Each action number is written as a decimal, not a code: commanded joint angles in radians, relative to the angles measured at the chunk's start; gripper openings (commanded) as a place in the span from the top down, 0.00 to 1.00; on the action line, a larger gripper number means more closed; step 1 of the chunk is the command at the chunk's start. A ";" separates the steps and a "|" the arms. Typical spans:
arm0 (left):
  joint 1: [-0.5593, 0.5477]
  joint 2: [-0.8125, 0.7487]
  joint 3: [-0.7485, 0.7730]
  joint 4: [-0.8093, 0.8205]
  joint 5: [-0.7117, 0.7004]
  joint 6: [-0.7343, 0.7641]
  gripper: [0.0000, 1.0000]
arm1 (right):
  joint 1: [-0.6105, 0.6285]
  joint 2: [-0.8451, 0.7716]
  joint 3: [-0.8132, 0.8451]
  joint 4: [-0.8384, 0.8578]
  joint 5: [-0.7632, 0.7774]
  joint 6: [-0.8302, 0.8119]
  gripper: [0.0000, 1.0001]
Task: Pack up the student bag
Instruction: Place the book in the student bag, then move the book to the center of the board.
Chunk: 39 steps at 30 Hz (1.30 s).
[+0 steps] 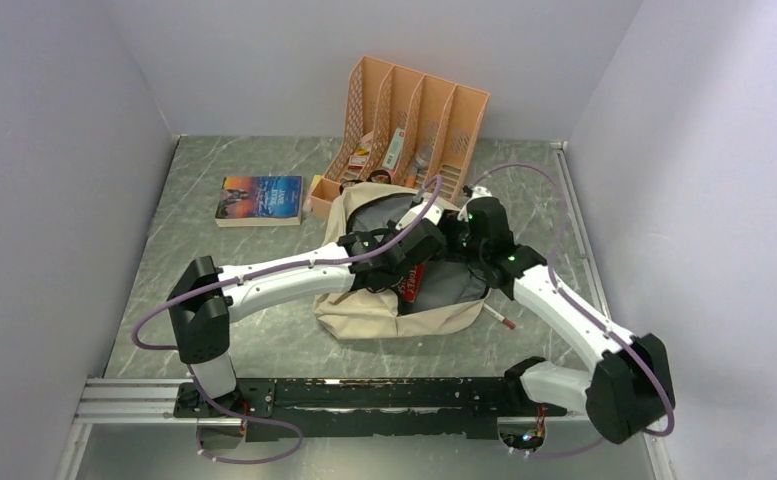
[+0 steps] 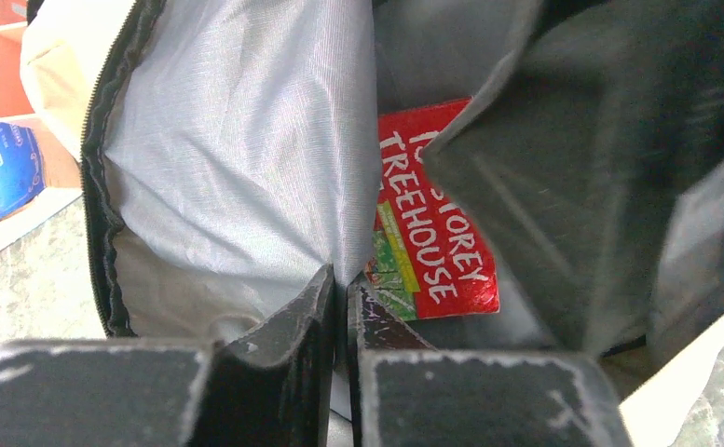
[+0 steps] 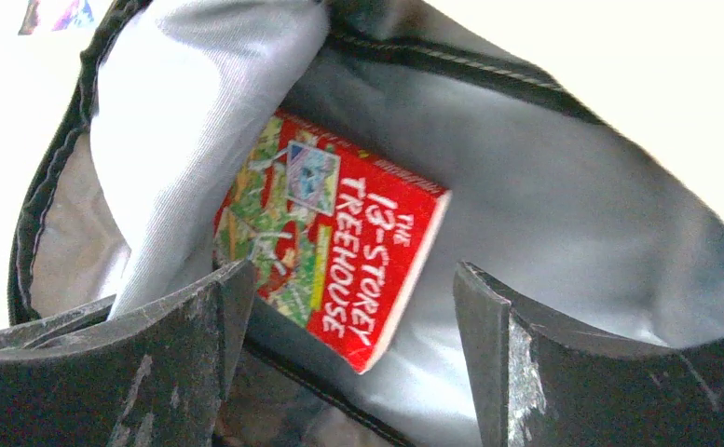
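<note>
Cream fabric student bag, soft and floppy; best pinched at zipper rim just beyond left hand, clamped narrow on lining. Right hand wide, empty.

Unzipped large soft beige fabric backpack with dark zippers lay flat mid-scene, mouth gaping, grey lining exposed, red paperback book inside.

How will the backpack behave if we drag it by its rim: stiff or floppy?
Probably floppy: the backpack lies slumped and creased, and its grey lining hangs in folds, so the rim would likely stretch before the body follows. With the red book inside, it may drag rather than slide freely. Unlikely to roll or tip.
</note>
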 commanded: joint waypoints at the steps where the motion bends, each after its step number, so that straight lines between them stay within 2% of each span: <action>1: -0.007 -0.042 -0.005 0.078 0.026 -0.014 0.85 | 0.004 -0.106 0.016 -0.122 0.234 -0.030 0.19; 4: -0.005 -0.052 -0.003 0.090 0.042 -0.013 0.73 | 0.005 -0.194 0.003 -0.143 0.300 -0.016 0.19; 7: 0.009 -0.087 -0.024 0.138 0.079 -0.003 0.54 | 0.004 -0.282 -0.012 -0.125 0.314 -0.018 0.19; 12: 0.101 -0.215 -0.113 0.275 0.250 0.004 0.40 | 0.005 -0.346 -0.002 -0.110 0.302 -0.035 0.19; 19: 0.276 -0.383 -0.197 0.323 0.278 0.008 0.36 | 0.005 -0.346 0.024 -0.118 0.280 -0.067 0.19; 24: 0.486 -0.385 -0.182 0.279 0.293 0.006 0.37 | 0.004 -0.334 0.020 -0.110 0.225 -0.056 0.19; 28: 0.673 -0.296 -0.121 0.245 0.325 -0.002 0.38 | 0.004 -0.321 0.018 -0.110 0.172 -0.043 0.19; 33: 0.856 -0.120 -0.038 0.264 0.333 0.029 0.38 | 0.004 -0.312 0.027 -0.127 0.126 -0.054 0.19; 39: 1.006 0.135 0.113 0.257 0.416 0.023 0.36 | 0.004 -0.312 0.041 -0.169 0.097 -0.076 0.19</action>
